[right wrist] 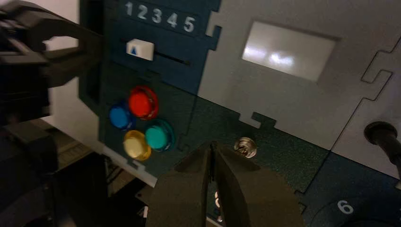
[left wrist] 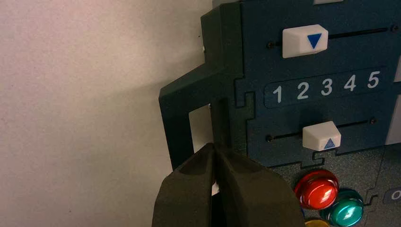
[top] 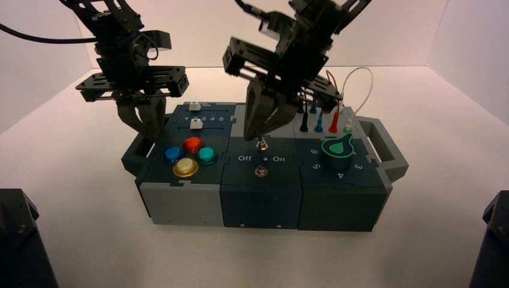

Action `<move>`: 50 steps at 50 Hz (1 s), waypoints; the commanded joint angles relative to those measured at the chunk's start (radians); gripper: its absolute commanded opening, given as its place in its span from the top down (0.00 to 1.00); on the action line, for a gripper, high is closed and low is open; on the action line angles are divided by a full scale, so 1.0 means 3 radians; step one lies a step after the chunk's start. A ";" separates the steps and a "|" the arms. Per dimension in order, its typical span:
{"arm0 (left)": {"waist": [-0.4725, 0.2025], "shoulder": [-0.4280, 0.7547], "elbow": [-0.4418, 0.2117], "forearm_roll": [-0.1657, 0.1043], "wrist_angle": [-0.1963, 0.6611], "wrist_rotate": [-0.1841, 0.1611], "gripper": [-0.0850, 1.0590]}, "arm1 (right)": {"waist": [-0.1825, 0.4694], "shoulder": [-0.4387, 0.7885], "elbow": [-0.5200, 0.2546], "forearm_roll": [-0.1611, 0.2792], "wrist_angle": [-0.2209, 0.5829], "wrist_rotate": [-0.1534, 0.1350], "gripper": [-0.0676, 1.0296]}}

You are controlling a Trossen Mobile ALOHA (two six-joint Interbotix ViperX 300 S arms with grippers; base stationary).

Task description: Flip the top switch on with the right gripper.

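The top switch [top: 262,144], a tiny silver toggle, stands on the box's dark middle panel, with a second one like it [top: 261,171] nearer the front. My right gripper [top: 258,135] hangs shut just above the top switch. In the right wrist view the right gripper's [right wrist: 211,144] pointed tip sits close beside the top switch [right wrist: 245,147], on the side towards the coloured buttons, and I cannot tell if they touch. My left gripper [top: 147,130] is shut and empty over the box's left handle [left wrist: 182,118].
The box [top: 258,204] carries red [top: 192,144], blue [top: 173,155], teal [top: 207,155] and yellow [top: 185,167] buttons on its left. Two white sliders [left wrist: 305,40] [left wrist: 321,136] lie behind them. A green knob [top: 337,150] and plugged wires [top: 318,123] stand on the right.
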 commanded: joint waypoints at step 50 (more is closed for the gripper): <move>-0.0031 0.0051 0.0082 0.0041 -0.0148 0.0092 0.95 | -0.0271 -0.0368 0.0056 -0.0092 -0.0026 -0.0015 0.96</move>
